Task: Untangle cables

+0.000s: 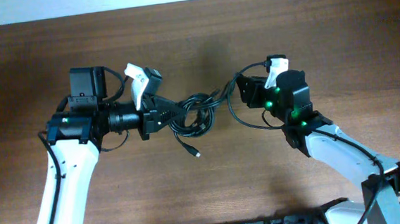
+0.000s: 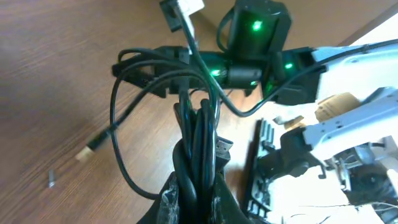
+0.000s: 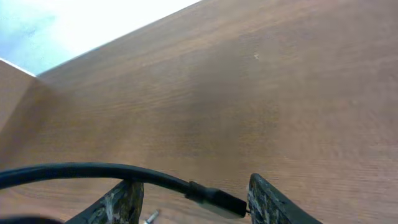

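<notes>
Tabletop (image 1: pixel 206 196) below, cables (image 1: pixel 193 112) between left jaws

Overhead top-down, wrists close, left holding cables (image 1: pixel 193 116)

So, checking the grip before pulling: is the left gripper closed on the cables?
Yes, the left gripper pinches the black cables between its fingers.
</notes>
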